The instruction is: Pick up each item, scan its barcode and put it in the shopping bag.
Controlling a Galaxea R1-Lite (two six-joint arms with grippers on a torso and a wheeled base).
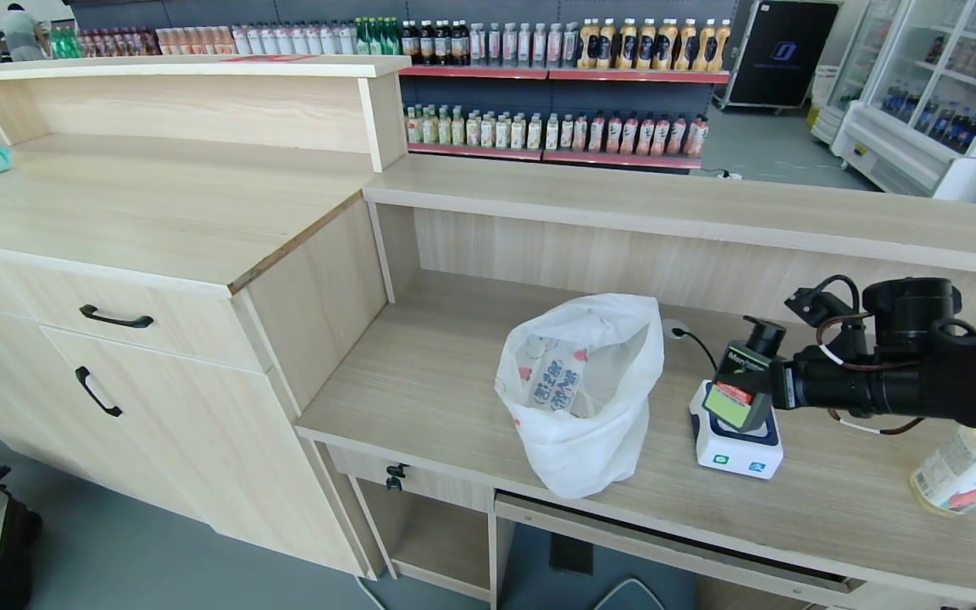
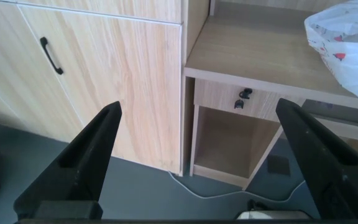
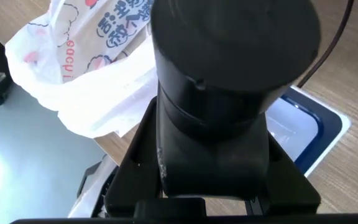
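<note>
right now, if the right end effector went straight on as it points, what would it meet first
Likely the shopping bag: the right end effector, holding a bottle, points at it; depth unclear.

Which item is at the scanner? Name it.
The dark bottle with the black cap, held by the right gripper just above the scanner. The pale yellow bottle sits farther right on the counter; the printed packet is inside the shopping bag.

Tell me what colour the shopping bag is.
The shopping bag is white and translucent; best in head view.
</note>
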